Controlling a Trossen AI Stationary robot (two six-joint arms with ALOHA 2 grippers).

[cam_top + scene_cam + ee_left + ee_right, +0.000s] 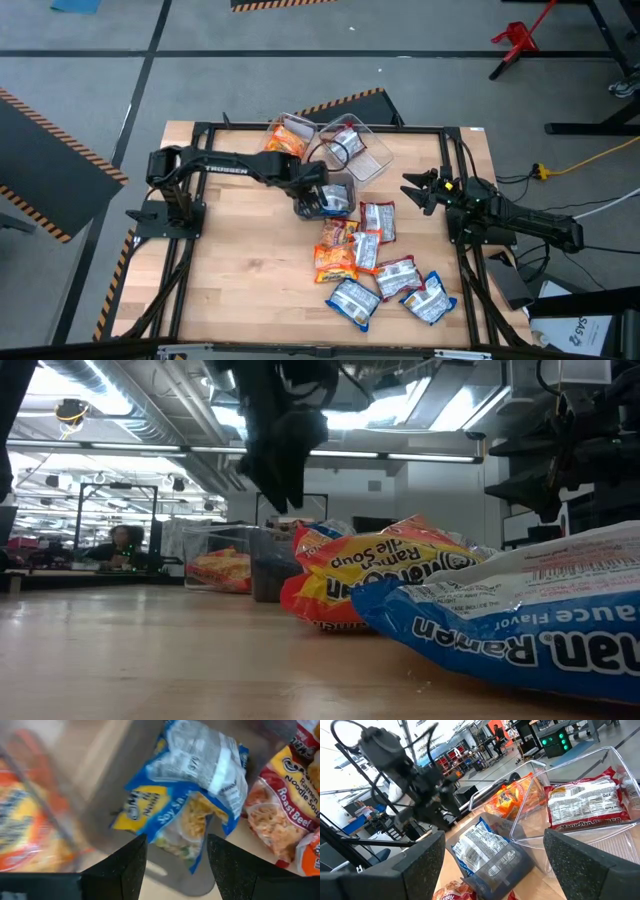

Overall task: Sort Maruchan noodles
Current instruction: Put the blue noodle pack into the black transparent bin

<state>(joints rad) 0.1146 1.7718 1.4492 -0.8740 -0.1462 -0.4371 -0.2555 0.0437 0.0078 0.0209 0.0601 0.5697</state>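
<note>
Left hand point(312, 203): fingers spread, empty, poised directly above blue soy-sauce packet point(190, 795) lying in dark bin point(342, 185). Loose packets point(375, 265) are heaped nearer, rightward on tabletop point(240, 280). Right hand point(420, 192): spread, parked far right.

Three plastic bins point(340, 160) cluster at the twelve o'clock end of the wooden table point(240, 280), each holding packets. Loose crinkly noodle packets point(375, 265) spread from the centre toward five o'clock. The left gripper point(312, 200) hangs over the nearest bin; the right gripper point(420, 190) waits at three o'clock.
</note>
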